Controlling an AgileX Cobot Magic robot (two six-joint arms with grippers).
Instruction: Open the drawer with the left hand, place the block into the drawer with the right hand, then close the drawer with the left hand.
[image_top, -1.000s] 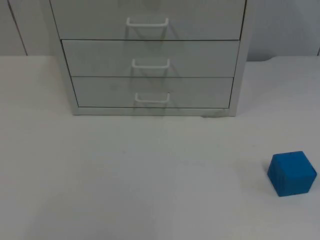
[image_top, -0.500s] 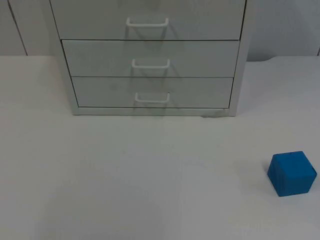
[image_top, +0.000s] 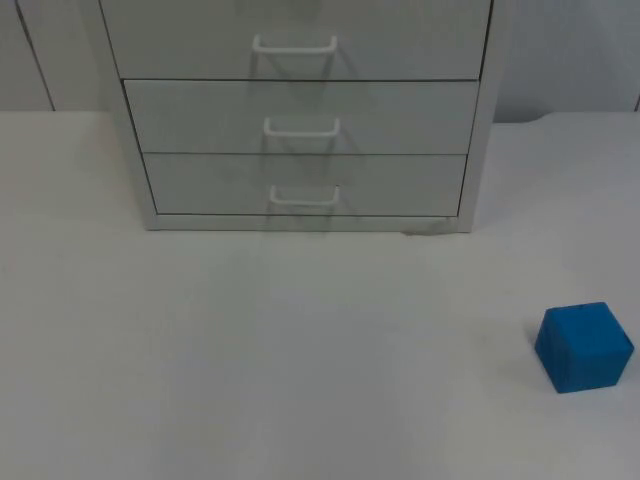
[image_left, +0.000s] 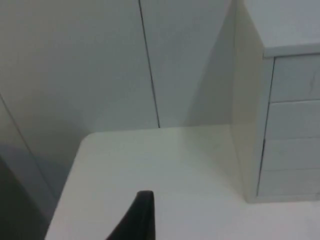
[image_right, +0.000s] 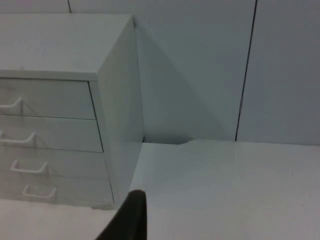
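Observation:
A white drawer cabinet (image_top: 300, 110) stands at the back of the table, slightly left of centre. All the drawers I see are shut, each with a white handle; the lowest handle (image_top: 303, 196) sits just above the table. A blue block (image_top: 584, 346) rests on the table at the front right, well apart from the cabinet. My left gripper (image_left: 142, 215) hangs over the table to the left of the cabinet (image_left: 250, 115), facing the wall behind the table. My right gripper (image_right: 131, 215) is rising to the right of the cabinet (image_right: 65, 100), whose handles face it at an angle.
The grey partition wall (image_top: 560, 50) closes the table behind the cabinet. The white table top (image_top: 250, 350) stretches open in front of the drawers. In the left wrist view the table's rounded edge (image_left: 65, 185) drops off beside the wall.

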